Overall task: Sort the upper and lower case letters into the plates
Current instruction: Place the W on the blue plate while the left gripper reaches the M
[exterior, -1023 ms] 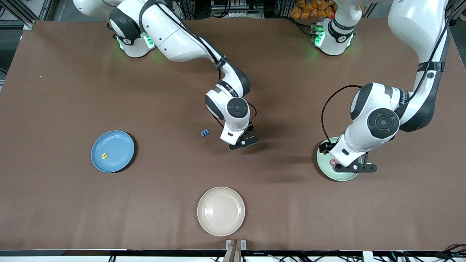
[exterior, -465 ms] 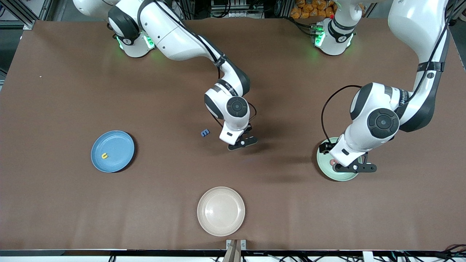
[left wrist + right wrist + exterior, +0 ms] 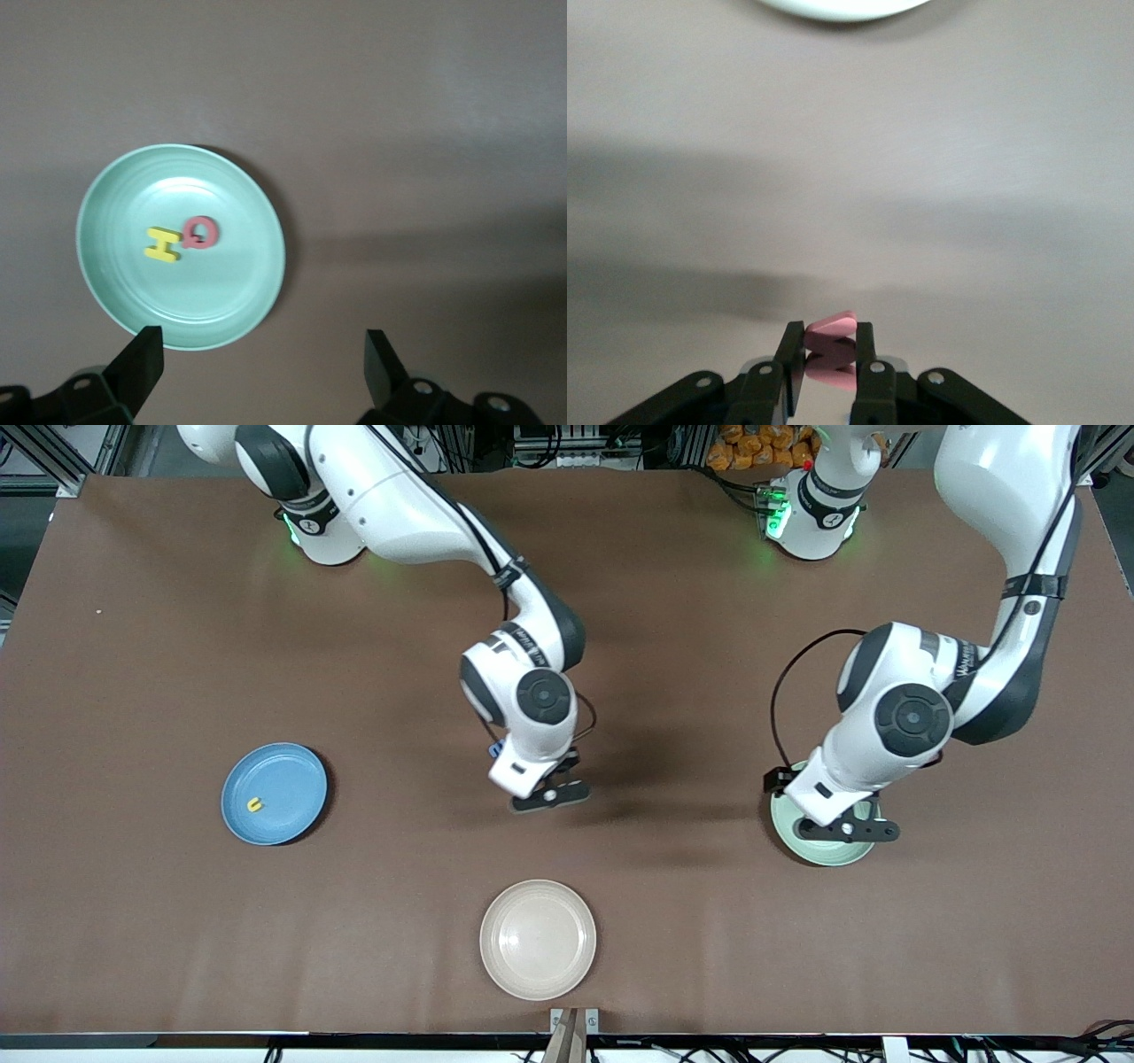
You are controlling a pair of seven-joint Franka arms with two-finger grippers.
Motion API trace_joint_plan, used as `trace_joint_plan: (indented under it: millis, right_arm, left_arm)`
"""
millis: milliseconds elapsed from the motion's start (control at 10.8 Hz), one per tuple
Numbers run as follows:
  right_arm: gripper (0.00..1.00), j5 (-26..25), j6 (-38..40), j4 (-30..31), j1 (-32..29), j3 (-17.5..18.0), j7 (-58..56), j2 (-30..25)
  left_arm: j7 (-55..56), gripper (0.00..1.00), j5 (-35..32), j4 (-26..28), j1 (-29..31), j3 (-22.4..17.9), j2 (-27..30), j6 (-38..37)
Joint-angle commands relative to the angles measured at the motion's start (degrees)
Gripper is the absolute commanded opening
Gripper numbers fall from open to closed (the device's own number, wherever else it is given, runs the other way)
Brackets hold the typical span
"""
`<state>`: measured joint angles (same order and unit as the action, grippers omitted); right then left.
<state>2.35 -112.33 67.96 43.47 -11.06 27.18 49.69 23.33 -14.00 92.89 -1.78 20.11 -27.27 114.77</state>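
Observation:
My right gripper (image 3: 549, 795) hangs over the middle of the table, shut on a small pink-red letter (image 3: 831, 335) pinched between its fingers. A blue letter (image 3: 496, 749) peeks out beside the right wrist, mostly hidden by it. The blue plate (image 3: 285, 772) toward the right arm's end holds one yellow letter (image 3: 255, 805). My left gripper (image 3: 846, 830) hovers open over the edge of the pale green plate (image 3: 824, 856). That green plate (image 3: 232, 292) holds a yellow H (image 3: 163, 245) and a red letter (image 3: 202, 232); the left gripper (image 3: 263, 343) has nothing between its fingers.
A cream-beige plate (image 3: 538, 939) lies empty near the table's front edge, nearer to the camera than the right gripper; its pale rim (image 3: 842, 7) shows in the right wrist view. Bare brown tabletop (image 3: 177, 646) surrounds everything.
The right gripper has moved with its arm toward the blue plate's end of the table, and the wrist now covers most of the blue letter. The left gripper shifted slightly over the green plate.

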Motion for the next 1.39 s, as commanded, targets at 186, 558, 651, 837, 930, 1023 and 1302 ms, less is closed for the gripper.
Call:
trace_joint_plan:
  millis: [186, 558, 651, 837, 930, 1023, 1302]
  right_arm:
    - [0.00, -0.50, 9.92, 1.74, -12.33, -4.85, 3.14, -3.90]
    - [0.00, -8.48, 12.04, 5.94, -15.16, -9.86, 5.68, -3.90]
    - [0.00, -10.76, 12.04, 8.48, -15.96, -10.12, 6.82, -3.98]
    - [0.00, -11.13, 12.92, 11.13, -16.49, -10.39, 7.45, -4.77]
    - [0.00, -12.01, 12.92, 12.97, -16.66, -10.39, 7.36, -5.47]
    - [0.38, -12.62, 12.66, 15.69, -16.75, -10.30, 6.92, -7.05]
    - [1.00, -12.02, 13.01, 15.72, -18.95, -10.30, 4.21, -6.89]
  left_arm:
    - [13.19, 1.00, 0.90, -0.16, -13.65, 0.20, -1.37, 0.01]
    - [20.97, 1.00, 0.55, -5.07, -28.26, 0.11, -7.08, 1.16]
    - [20.96, 1.00, 0.46, -6.30, -31.85, 0.11, -8.40, 1.33]
    - [22.01, 1.00, 0.11, -6.23, -36.88, -0.24, -10.25, 5.00]
    - [23.06, 1.00, -0.15, -5.45, -38.29, -0.24, -10.95, 7.90]
    - [23.94, 1.00, -0.16, -4.48, -39.43, -0.33, -11.57, 9.84]
    - [24.39, 1.00, -0.16, -0.80, -40.33, -0.42, -14.03, 19.05]
